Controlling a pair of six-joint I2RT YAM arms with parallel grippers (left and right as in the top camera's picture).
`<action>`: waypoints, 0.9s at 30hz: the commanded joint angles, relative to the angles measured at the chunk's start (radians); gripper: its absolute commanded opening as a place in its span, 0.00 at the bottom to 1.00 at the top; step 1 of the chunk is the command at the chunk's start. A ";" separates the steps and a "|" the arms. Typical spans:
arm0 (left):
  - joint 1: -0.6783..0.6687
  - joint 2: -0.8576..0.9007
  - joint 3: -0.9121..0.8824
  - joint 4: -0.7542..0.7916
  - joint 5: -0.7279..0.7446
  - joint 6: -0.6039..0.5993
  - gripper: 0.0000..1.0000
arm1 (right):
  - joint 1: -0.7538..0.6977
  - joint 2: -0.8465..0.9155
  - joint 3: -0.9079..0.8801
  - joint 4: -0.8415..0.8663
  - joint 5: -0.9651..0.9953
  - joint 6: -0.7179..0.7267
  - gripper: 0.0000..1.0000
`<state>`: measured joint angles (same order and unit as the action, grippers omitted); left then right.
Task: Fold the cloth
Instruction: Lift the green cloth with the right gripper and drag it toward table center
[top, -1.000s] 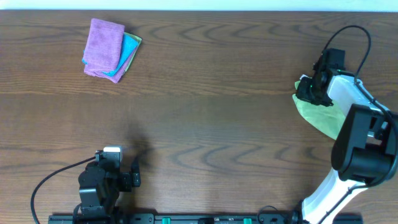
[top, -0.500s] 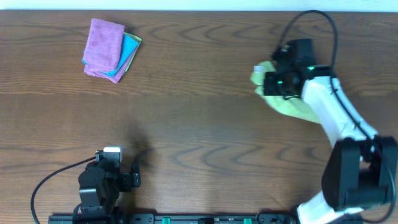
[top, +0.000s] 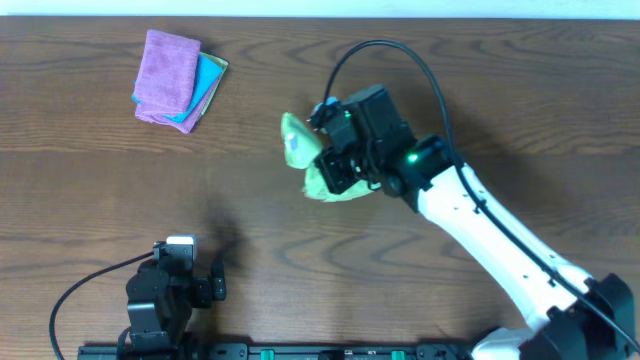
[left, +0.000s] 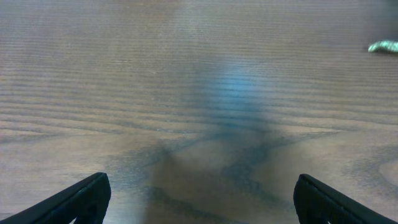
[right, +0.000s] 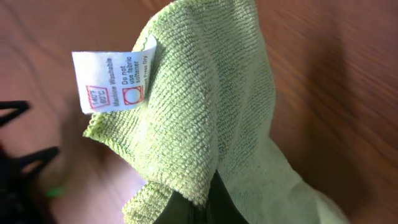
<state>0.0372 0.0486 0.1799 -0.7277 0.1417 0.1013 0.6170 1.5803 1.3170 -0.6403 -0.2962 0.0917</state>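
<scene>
The right end effector (top: 335, 168) is clamped on the bunched green microfiber cloth (top: 298, 145) mid-bench (top: 300, 260). The left end effector (left: 200, 198) rests, jaws apart. No fold is made yet.

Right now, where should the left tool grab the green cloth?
The free corner with the white tag of the cloth, coming from the left: the right tool pinches the cloth close by, and that corner sticks out leftward.

The white tag (right: 114, 81) on the green cloth (right: 205, 124) reads "Do not use fabric softener" and "Washable".
</scene>
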 joint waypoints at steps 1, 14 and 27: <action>-0.005 -0.006 -0.014 -0.011 -0.012 -0.012 0.95 | 0.011 -0.033 0.047 0.005 -0.005 0.035 0.02; -0.005 -0.006 -0.014 -0.011 -0.011 -0.012 0.95 | -0.155 0.198 0.046 0.239 0.151 -0.021 0.06; -0.005 -0.006 -0.014 -0.011 -0.011 -0.012 0.95 | -0.245 0.364 0.047 0.511 0.217 0.028 0.56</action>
<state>0.0372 0.0494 0.1799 -0.7280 0.1417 0.1017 0.3645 1.9900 1.3491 -0.1127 -0.0811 0.1047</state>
